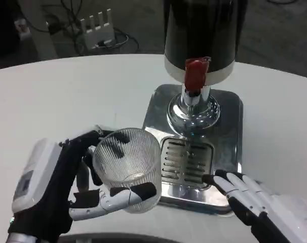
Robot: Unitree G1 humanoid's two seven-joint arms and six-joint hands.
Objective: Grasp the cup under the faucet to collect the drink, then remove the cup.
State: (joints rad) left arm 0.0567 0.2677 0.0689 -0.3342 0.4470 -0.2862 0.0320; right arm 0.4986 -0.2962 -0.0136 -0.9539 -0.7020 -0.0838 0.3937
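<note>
Holding the ribbed glass cup (127, 167) left of the drip grate (186, 161), the left hand (67, 190) wraps its fingers (128, 195) round the wall; rigid, slippery, breakable, seemingly empty. The right hand (255, 200) rests spread, holding nothing.

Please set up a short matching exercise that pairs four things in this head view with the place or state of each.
Things:
1. ribbed glass cup
2. red tap lever
3. right hand
4. drip grate

Places or states:
A. set into the steel base, below the faucet
B. held by the left hand, left of the dispenser's base
C. on the front of the dark dispenser body
D. fingers out flat at the near edge of the steel base, holding nothing

Pairs: 1-B, 2-C, 3-D, 4-A
</note>
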